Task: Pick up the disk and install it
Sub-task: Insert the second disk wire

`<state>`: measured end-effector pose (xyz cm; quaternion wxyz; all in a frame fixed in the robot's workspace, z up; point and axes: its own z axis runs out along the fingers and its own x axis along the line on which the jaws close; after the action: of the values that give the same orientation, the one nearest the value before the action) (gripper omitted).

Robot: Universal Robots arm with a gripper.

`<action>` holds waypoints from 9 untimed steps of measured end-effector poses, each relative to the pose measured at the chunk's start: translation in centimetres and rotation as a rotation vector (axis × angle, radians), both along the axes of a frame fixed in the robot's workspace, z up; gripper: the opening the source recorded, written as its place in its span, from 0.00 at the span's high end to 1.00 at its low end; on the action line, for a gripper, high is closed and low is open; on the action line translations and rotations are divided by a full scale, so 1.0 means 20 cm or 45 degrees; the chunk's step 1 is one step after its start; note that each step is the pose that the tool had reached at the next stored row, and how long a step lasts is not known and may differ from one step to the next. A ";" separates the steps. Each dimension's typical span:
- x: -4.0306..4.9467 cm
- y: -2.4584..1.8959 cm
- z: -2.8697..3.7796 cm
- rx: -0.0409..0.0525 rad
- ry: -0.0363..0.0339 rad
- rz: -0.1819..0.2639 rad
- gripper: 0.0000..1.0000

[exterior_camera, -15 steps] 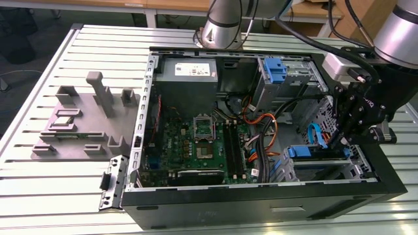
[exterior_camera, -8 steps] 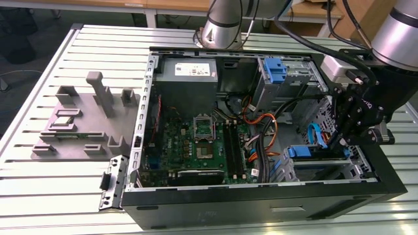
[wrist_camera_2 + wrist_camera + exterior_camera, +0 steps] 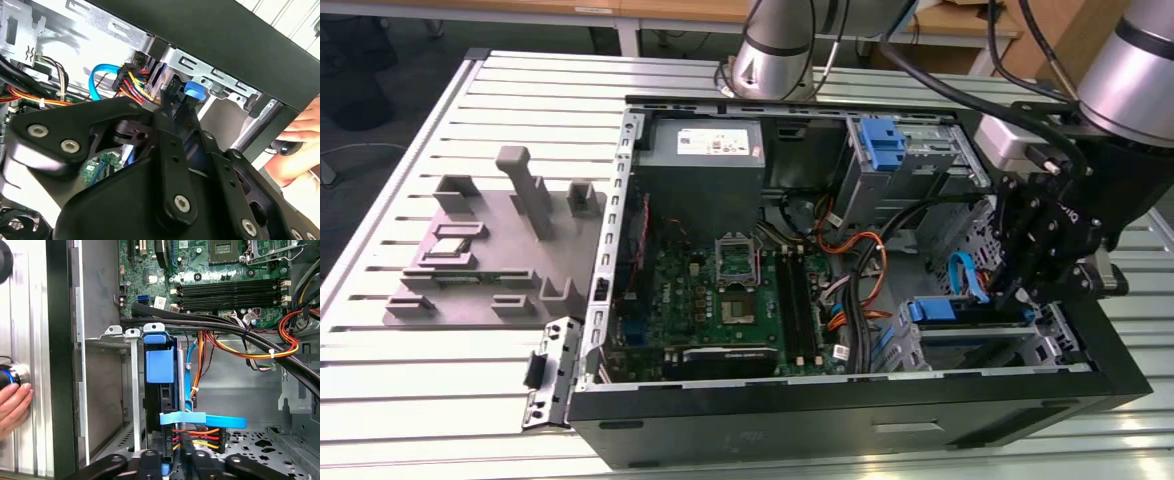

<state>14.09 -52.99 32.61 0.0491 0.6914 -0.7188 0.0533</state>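
Open computer case [image 3: 854, 400], blue-edged disk [image 3: 160, 365] upright

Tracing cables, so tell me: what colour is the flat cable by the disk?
Light blue; clearest in the first wrist view.

Exterior view: a slatted aluminium worktable [image 3: 440, 400], brightly lit, with glare on its slats. Beyond the table's far edge, a wooden desk [image 3: 680, 12] on white legs stands on a dark floor [image 3: 400, 70]. A dark chair [image 3: 354, 60] sits near the table's far corner.
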 end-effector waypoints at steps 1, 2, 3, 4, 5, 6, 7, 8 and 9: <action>0.000 0.000 0.001 0.000 0.0000 0.000 0.70; 0.000 0.000 0.005 0.002 0.0000 0.000 0.70; 0.000 0.000 0.015 0.004 0.0000 0.000 0.70; 0.000 0.000 0.029 0.004 0.0000 0.000 0.70; 0.000 0.000 0.049 0.004 -0.0001 0.000 0.70; 0.000 0.000 0.071 0.004 -0.0001 0.000 0.70; 0.000 0.000 0.093 0.005 -0.0001 0.000 0.70; 0.000 0.000 0.116 0.004 -0.0001 0.000 0.70; 0.000 0.000 0.138 0.005 0.0000 0.000 0.70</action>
<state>14.09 -52.99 35.37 0.0478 0.6915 -0.7189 0.0519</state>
